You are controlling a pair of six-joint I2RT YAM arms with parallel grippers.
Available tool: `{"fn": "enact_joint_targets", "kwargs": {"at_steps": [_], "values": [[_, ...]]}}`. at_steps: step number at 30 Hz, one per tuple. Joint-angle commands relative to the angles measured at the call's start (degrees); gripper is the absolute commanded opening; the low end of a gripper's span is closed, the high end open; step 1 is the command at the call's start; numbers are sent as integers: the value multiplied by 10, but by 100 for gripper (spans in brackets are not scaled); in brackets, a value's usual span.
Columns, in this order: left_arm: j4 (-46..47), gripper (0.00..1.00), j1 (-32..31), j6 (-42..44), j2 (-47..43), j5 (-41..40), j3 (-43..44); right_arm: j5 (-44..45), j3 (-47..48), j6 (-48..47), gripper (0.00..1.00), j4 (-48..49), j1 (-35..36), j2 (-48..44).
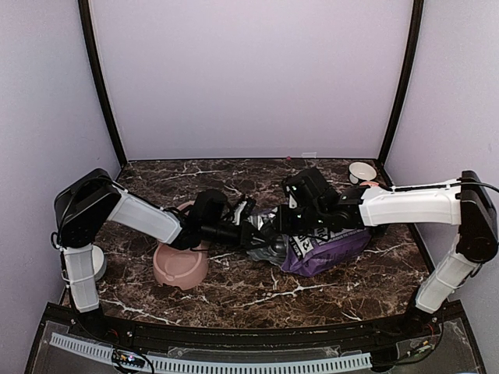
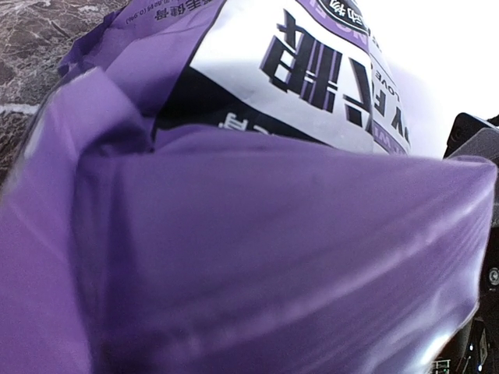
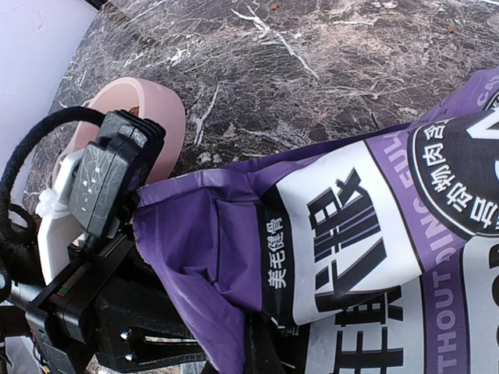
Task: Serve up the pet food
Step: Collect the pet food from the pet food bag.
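Note:
The purple-and-white pet food bag (image 1: pixel 335 245) lies on its side on the marble table, its mouth pointing left toward the pink double bowl (image 1: pixel 181 269). My left gripper (image 1: pixel 248 226) is at the bag's mouth, shut on the purple edge. The bag (image 2: pixel 273 257) fills the left wrist view and hides the fingers. My right gripper (image 1: pixel 284 226) is over the bag's top near the mouth, shut on a fold. One dark finger (image 3: pixel 261 351) shows under the white panel of the bag (image 3: pixel 351 226). No kibble shows; it is hidden inside the bag.
The pink bowl (image 3: pixel 148 109) sits just beyond the bag's mouth, behind the left arm's black wrist (image 3: pixel 101 312). A small white bowl (image 1: pixel 362 171) stands at the back right corner. A white object (image 1: pixel 98 261) sits by the left arm's base.

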Motion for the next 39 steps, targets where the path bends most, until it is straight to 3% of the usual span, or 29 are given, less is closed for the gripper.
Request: {"fn": "enact_joint_targets", "kwargs": {"at_steps": [1, 39], "values": [[-2, 0, 3, 2, -8, 6, -13, 15, -10, 5, 0, -10, 2, -27], [29, 0, 13, -2, -92, -22, -67, 29, -20, 10, 0, -26, 1, -31]]}}
